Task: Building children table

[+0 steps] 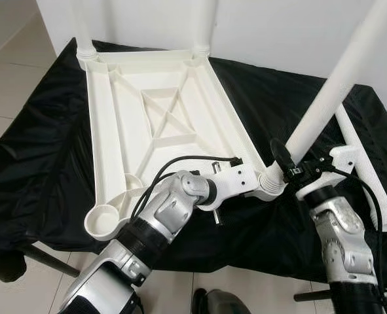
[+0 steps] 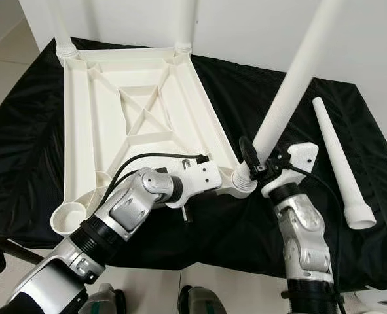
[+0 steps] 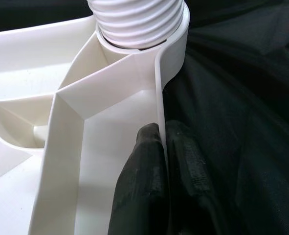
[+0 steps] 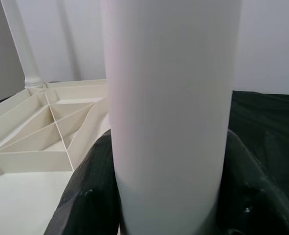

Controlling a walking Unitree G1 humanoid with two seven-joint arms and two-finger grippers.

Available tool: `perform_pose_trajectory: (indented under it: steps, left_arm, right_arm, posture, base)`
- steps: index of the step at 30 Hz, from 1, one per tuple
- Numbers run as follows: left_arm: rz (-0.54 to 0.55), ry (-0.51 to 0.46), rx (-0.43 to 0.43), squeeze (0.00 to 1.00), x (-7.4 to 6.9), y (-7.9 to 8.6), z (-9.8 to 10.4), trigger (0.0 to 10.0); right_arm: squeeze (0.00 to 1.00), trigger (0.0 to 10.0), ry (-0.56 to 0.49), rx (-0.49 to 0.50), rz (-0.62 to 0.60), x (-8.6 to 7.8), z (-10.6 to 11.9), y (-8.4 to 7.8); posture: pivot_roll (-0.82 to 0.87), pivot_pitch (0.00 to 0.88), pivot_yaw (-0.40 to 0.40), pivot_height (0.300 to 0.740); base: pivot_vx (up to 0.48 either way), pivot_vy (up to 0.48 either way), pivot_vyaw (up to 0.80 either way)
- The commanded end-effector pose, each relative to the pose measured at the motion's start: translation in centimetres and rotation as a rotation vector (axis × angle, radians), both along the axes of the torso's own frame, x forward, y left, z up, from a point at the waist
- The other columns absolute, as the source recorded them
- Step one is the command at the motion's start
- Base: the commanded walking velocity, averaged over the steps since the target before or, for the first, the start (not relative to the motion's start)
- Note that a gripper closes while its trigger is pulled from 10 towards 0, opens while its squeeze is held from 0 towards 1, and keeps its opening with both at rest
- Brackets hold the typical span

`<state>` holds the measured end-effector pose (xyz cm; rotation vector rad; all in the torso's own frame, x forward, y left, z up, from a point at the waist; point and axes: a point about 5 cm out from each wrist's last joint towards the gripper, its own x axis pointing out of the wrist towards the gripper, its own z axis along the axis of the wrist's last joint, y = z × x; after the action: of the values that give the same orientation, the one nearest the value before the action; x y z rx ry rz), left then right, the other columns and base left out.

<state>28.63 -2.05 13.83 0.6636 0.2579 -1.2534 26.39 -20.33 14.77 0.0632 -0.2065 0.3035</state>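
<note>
The main risk, as judged here, is cross-threading: the third leg [image 1: 324,91] leans away from vertical where its ribbed end meets the near right corner socket [image 1: 270,185], so turning it at that angle could jam the thread or lever the corner upward. A second risk is that the thin rim could slip from the left tool's narrow pinch, letting the upturned tabletop [image 1: 160,124] rotate on the slick black cloth [image 1: 42,157] covering the surface. The spare leg [image 2: 340,163], lying loose near the right edge of the surface, could be nudged off by the right forearm.

Nearest the camera, both silver forearms are raised from below the surface edge. The left tool [image 3: 156,161] is clenched on the tabletop's side rim, one finger inside the wall and one outside, just beside the socket. The right tool [image 1: 291,165] is closed around the third leg low down, just above the socket, with the wrist bent inward.

Further off, the empty near left socket [image 1: 105,221] is seen unfilled. At the far edge, two legs [image 1: 203,26] are already standing upright in their corners.
</note>
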Motion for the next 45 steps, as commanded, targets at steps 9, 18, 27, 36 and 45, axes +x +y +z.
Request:
perform_pose_trajectory:
  steps: [9, 18, 27, 36, 45]
  left_arm:
    - [0.087, -0.107, -0.006, 0.0, 0.7, 0.3, 0.9, 10.0]
    - [0.086, -0.106, -0.005, 0.0, 0.6, 0.3, 0.9, 10.0]
    - [0.087, -0.105, -0.003, 0.0, 0.6, 0.4, 0.9, 10.0]
    - [0.083, -0.103, -0.003, 0.0, 0.5, 0.3, 1.0, 10.0]
    - [0.08, -0.101, -0.001, 0.0, 0.4, 0.5, 1.1, 10.0]
  right_arm:
    - [0.0, 10.0, 0.287, 0.023, -0.043, -2.2, -6.6, -0.1]
    - [0.0, 10.0, 0.299, 0.033, -0.053, -2.4, -7.2, 0.0]
    - [0.0, 10.0, 0.27, 0.044, -0.072, -2.5, -6.7, 1.1]
    - [0.0, 10.0, 0.233, 0.044, -0.143, -2.2, -5.8, 2.0]
    - [0.0, 10.0, 0.208, 0.081, -0.217, -2.3, -5.2, 2.8]
  posture:
    - [-0.03, 0.092, -0.043, 0.74]
    - [-0.03, 0.093, -0.041, 0.74]
    - [-0.03, 0.098, -0.042, 0.74]
    - [-0.03, 0.105, -0.037, 0.74]
    - [-0.02, 0.117, -0.03, 0.74]
  base:
    - [0.0, 0.0, 0.0]
    - [0.0, 0.0, 0.0]
    - [0.0, 0.0, 0.0]
    - [0.0, 0.0, 0.0]
    - [0.0, 0.0, 0.0]
